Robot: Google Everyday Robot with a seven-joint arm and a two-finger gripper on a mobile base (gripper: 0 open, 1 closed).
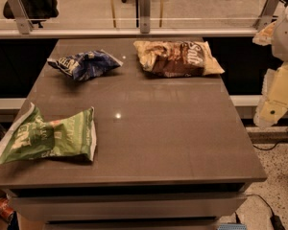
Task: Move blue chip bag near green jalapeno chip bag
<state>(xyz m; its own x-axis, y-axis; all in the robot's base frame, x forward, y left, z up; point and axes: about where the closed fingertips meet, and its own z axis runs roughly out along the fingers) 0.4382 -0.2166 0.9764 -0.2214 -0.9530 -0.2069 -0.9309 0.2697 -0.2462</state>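
Camera view gives me a smooth, glossy grey bench [149, 128] with three crinkled foil bags lying on it. My blue chip bag [85, 63] sits crumpled near the far left corner, dark navy with white lettering. The green jalapeno chip bag [50, 137] lies flatter at the near left edge, light green with white borders, one corner hanging past the bench side. The two are well apart. A puffy brown-and-tan bag [177, 57] rests at the far right. My claw [271, 110], pale cream and blocky, hangs beyond the bench's right side, apart from every bag; it is fully open.
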